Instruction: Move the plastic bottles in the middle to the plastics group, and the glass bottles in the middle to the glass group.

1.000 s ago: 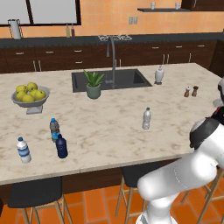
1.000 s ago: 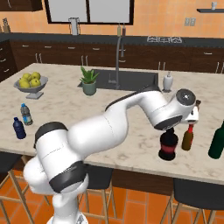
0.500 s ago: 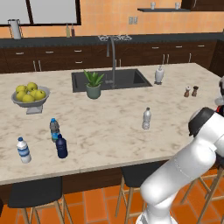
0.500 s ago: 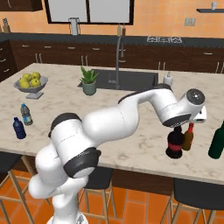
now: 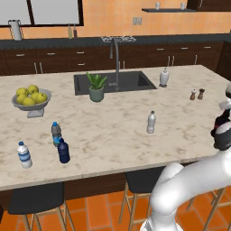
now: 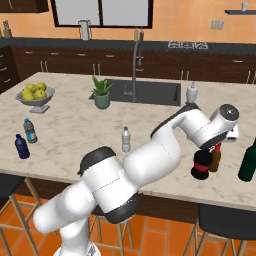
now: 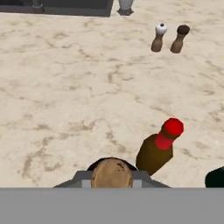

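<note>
On the surface [image 6: 75, 130], near its left edge, the navy bottle [image 6: 21, 146] stands by a water bottle [image 6: 30, 130]; the clear bottle [image 6: 126, 139] stands mid-surface. Near the right edge, the hand [image 6: 210, 150] grasps the black bottle [image 6: 201, 165], just beside the brown bottle [image 7: 159, 147].

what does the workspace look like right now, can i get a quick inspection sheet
surface: marble island counter, sink set in it
job's things: black bottle upright beside brown bottle; navy bottle and clear bottle upright; two water bottles at the left
clutter: fruit bowl, potted plant, shakers, green bottle
tool: tool over the black bottle's top; jaws hidden
cables: nothing seen
surroundings: dark cabinets, stools, orange floor
</note>
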